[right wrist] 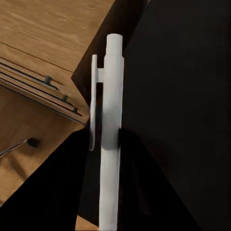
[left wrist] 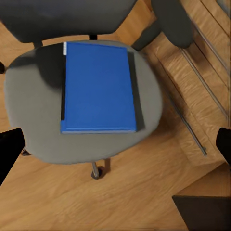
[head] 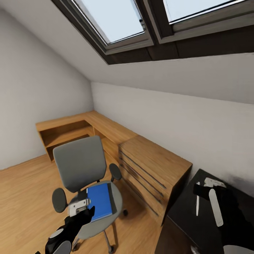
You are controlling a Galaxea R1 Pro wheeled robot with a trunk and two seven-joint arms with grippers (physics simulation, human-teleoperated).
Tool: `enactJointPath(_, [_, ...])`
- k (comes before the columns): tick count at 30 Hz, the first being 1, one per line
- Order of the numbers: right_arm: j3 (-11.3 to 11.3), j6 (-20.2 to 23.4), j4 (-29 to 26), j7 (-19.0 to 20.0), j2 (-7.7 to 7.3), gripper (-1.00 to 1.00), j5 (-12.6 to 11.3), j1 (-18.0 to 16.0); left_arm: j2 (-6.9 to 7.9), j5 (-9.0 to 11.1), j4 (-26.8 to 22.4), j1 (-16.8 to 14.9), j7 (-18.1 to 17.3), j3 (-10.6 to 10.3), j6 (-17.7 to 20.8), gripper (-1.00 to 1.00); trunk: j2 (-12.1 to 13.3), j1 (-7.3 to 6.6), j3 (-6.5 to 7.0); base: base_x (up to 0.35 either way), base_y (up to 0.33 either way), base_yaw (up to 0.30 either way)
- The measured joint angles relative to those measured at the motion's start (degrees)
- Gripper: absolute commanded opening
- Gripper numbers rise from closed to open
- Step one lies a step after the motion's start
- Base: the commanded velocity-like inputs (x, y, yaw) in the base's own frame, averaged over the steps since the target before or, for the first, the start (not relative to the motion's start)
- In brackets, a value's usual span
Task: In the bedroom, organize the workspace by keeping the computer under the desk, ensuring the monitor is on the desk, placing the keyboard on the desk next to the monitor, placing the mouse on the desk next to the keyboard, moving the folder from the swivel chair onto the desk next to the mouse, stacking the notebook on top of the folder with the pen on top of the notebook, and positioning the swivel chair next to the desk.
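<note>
Blue is the thing I'm after right now: a flat blue-covered book (left wrist: 98, 86) lying on the round grey seat of the grey upholstered swivel chair (head: 80, 162), sitting at about 7 o'clock in my head view. My left tool (head: 79, 208) hovers over the seat's near edge with its black fingers (left wrist: 9, 149) spread wide, nothing between them.

My right tool (right wrist: 108, 139) is at about 4 o'clock, pinched shut on the thin white pen (right wrist: 110, 125), gripping it across the barrel just below the clip. It hangs over the black worktop (head: 183, 215). Another pale strip shows there too; it's part of my right arm.

What could go wrong, I reckon:
- Blue book lies flat on the seat, so a sloppy pinch could grab just the cover or slide it away.
- Chair is on casters, so pushing down on the seat edge might roll it away.
- Pen is held by a narrow bite, so it could pivot or slip.

Left arm reaches forward and down from low in the view, wrist looking nearly straight down at the seat. Right arm is tucked in close over the worktop corner, beside the light-wood drawer chest (head: 155, 169).
</note>
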Motion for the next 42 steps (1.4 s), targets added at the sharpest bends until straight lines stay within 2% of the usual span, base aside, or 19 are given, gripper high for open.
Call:
enactJointPath(2, [0.64,-1.9,2.56,-0.02,-0.02,-1.0,1.15,-0.01,0.03,0.0,-0.69,0.0,0.05,-0.91,-0.05,1.0,0.0,0.0,0.0,0.0,0.0,-0.297])
enactJointPath(7, [0.93,-2.98,4.42,-0.05,-0.12,-1.0,1.6,-0.07,0.08,0.02,-1.54,0.0,1.84,-2.69,-0.66,1.0,0.0,0.0,0.0,0.0,0.0,-0.297])
enactJointPath(11, [0.99,-4.38,6.6,-0.09,-0.2,-1.0,2.17,-0.15,0.05,0.04,-1.7,0.01,3.18,-5.12,-0.99,1.0,0.0,0.0,0.0,0.0,0.0,-0.297])
enactJointPath(12, [1.01,-7.06,9.18,-0.22,-0.26,-1.0,4.16,-0.27,0.03,0.05,-1.78,0.01,3.68,-6.68,-1.23,1.0,0.0,0.0,0.0,0.0,0.0,-0.295])
enactJointPath(14, [1.02,-8.49,10.63,-0.3,-0.28,-1.0,5.29,-0.36,0.02,0.03,-1.79,0.01,3.79,-7.04,-1.28,1.0,0.0,0.0,0.0,0.0,0.0,-0.252])
enactJointPath(22, [1.1,-13.1,13.18,-0.33,-0.22,-1.0,6.93,-0.46,0.01,0.05,-1.81,0.01,3.88,-7.42,-1.34,1.0,0.0,0.0,0.0,0.0,0.0,-0.071])
enactJointPath(30, [1.11,-16.75,17.11,-0.26,-0.52,-1.0,7.04,-1.02,0.01,0.05,-1.81,0.01,3.88,-7.5,-1.34,1.0,0.0,0.0,0.0,0.0,0.0,-0.003])
enactJointPath(38, [1.26,-19.26,18.73,-0.17,-0.61,-1.0,7.01,-1.25,0.01,0.05,-1.81,0.01,3.88,-7.52,-1.34,1.0,0.0,0.0,0.0,0.0,0.0,0.0])
enactJointPath(42, [1.38,-22.09,22.68,-0.11,-1.21,-1.0,7.06,-2.02,0.01,0.05,-1.81,0.01,3.88,-7.52,-1.34,1.0,0.0,0.0,0.0,0.0,0.0,0.0])
